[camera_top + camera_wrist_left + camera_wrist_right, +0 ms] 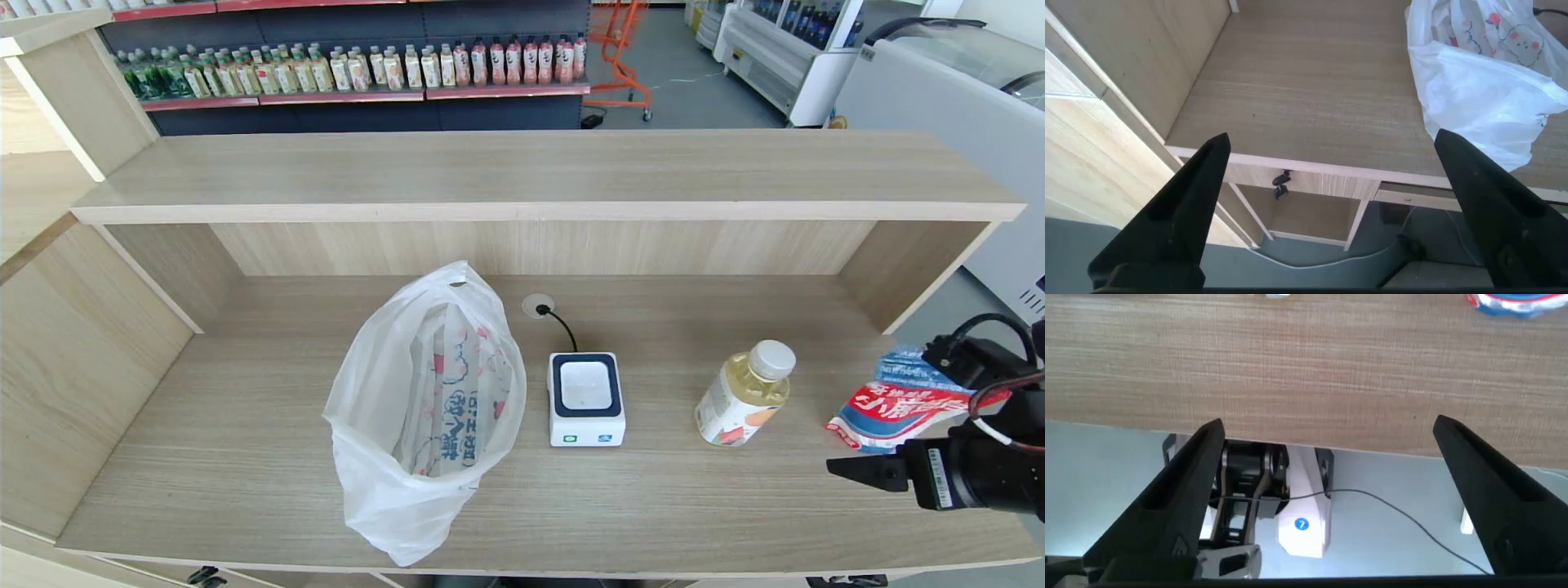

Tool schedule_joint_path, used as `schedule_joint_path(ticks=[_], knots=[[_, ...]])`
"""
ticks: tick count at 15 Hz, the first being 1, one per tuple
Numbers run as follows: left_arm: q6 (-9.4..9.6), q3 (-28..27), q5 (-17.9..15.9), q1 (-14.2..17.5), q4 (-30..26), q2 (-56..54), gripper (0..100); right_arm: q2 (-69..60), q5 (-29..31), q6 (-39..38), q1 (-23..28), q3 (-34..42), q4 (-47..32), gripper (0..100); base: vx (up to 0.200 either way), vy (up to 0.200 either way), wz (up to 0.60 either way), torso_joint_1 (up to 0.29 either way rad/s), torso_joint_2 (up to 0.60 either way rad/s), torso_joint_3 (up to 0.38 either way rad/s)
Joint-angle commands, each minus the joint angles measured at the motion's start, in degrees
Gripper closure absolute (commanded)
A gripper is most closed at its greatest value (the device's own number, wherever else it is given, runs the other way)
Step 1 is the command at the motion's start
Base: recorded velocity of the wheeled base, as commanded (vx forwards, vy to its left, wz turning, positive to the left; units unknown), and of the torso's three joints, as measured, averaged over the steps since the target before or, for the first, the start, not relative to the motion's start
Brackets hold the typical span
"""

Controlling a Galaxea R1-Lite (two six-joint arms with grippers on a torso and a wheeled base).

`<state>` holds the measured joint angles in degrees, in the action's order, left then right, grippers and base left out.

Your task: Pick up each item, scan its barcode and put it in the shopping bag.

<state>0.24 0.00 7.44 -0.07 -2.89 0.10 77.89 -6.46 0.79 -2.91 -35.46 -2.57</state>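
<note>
One barcode scanner, one shopping bag left of it, one bottle and one snack pouch right of it, left gripper and right gripper spread wide

Black right gripper with tapered matte fingers, white barcode label on wrist, black and red cables

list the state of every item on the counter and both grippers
white plastic shopping bag, standing, mouth open
white square barcode scanner, flat on the counter, cable attached
white-capped bottle of yellow drink, upright, cap on
red and blue snack packet, lying flat on the counter
left gripper, fingers open, empty
right gripper, fingers open, empty
</note>
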Motion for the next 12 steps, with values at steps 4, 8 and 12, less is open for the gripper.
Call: schedule_joint_path(ticks=[4,8,12], knots=[[0.02,0.0,0.03,-0.01,-0.01,-0.01,0,11.76,4.26,-0.18,-8.07,6.11,19.27,0,0.0,0.0,0.0,0.0,0.0,0.0],[0.02,0.0,0.03,-0.01,-0.01,-0.01,0,19.41,10.94,-3.96,-13.87,9.45,35.36,0,0.0,0.0,0.0,0.0,0.0,0.0],[0.02,0.0,0.03,0.07,0.08,-0.01,0,25.65,16.22,-3.87,-17.48,9.97,48.01,0,0.0,0.0,0.0,0.0,0.0,0.0]])
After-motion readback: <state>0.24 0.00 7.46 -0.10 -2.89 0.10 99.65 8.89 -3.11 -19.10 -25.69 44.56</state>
